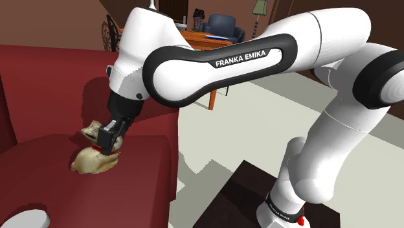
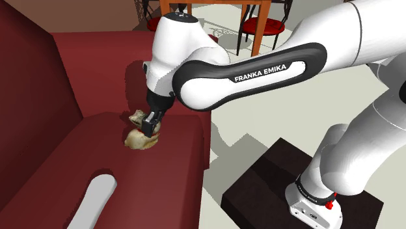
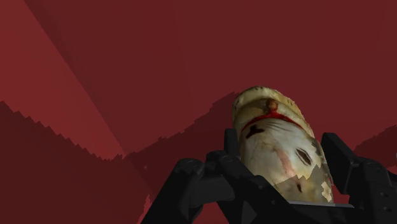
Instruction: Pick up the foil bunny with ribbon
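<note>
Bunny [image 3: 275, 149], pale gold with a red ribbon, is held clamped between the fingers of the gripper [image 3: 280, 141], its body lying just beneath on the sofa seat [image 1: 145, 162]; a slow, straight lift is advised so it is not twisted loose.

The bunny [image 3: 277, 143] is rendered in a pale cream-gold skin, mottled and faintly creased, with a dull sheen; whether it is foil cannot be told. A thin red ribbon [image 3: 267, 118] is drawn round its neck, flat and matt. The sofa [image 1: 149, 162] is shown in dark red, matt and even, with no weave to be made out. The arm [image 1: 336, 123] is cased in smooth, glossy white shells, and its joints are finished dark with a slight shine. The gripper [image 1: 109, 144] is finished in matt black. The far table [image 1: 210, 44] is coloured as orange-brown wood. The stand [image 1: 239, 194] is shown dark and matt, the floor [image 1: 259, 116] pale and smooth.
</note>
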Robot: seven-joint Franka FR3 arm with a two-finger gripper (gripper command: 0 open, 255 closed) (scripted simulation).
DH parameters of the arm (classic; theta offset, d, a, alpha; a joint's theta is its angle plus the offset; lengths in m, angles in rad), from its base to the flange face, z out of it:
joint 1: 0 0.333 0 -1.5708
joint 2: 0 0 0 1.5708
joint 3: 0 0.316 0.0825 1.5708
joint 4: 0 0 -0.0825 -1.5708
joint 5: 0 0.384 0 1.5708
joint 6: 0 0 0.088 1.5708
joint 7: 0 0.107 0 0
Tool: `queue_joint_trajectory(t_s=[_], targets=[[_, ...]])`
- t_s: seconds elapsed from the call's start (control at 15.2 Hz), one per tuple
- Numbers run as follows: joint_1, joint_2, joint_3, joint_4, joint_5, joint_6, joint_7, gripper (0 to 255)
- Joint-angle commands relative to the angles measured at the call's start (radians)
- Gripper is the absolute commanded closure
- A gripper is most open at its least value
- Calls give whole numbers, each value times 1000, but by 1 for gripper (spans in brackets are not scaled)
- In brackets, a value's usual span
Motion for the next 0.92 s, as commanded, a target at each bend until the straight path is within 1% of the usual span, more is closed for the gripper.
queue_joint_trajectory(t_s=[0.0,0.33,0.86], targets=[[0,1,0,-2,0,0,0,255],[0,3,0,1,-1,0,0,255],[-3,-5,-5,100,-4,-106,7,255]])
